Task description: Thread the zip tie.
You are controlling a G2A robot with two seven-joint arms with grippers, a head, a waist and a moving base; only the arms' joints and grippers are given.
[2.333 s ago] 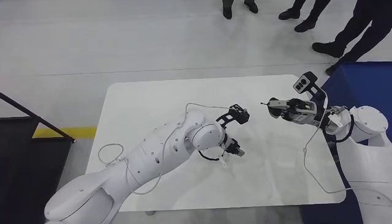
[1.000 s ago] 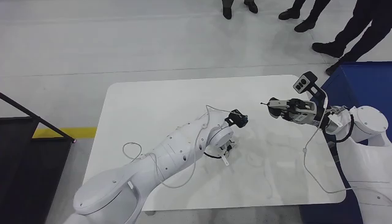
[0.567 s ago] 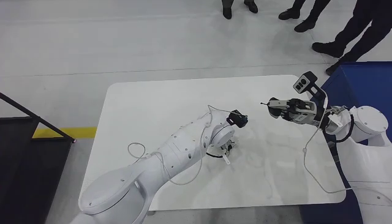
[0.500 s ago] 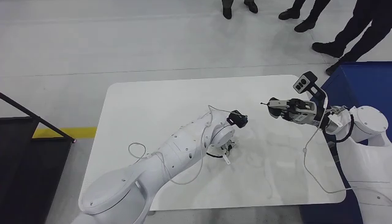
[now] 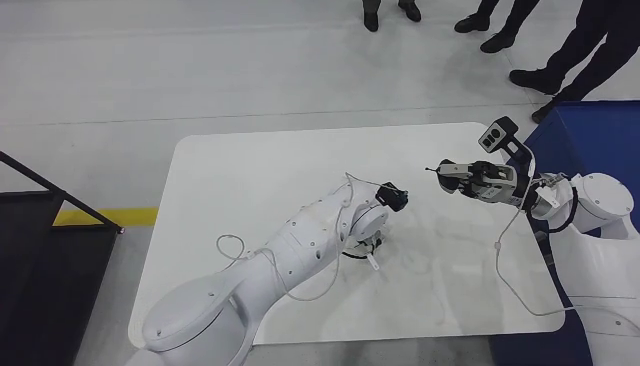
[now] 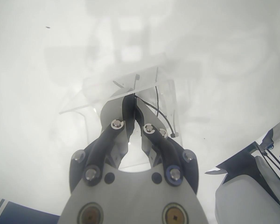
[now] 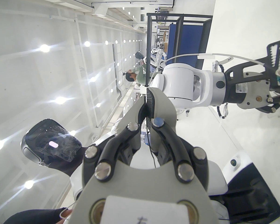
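Zip tie [image 6: 135,83] pokes out just past the tips of the left gripper [image 6: 133,97], pinched between its closed fingers at the clear holder [image 6: 100,89], so drawing it out slowly and straight seems wisest, while the right gripper [image 7: 147,94] clamps a thin black strip [image 7: 151,145].

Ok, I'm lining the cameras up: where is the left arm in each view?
Top view: the left arm extends from lower left to the middle of the table.
Left wrist view: its left gripper, shut, at a clear box's edge.
Right wrist view: its white wrist beyond the right gripper, which grips a zip tie.
Shared landmark: the white table.
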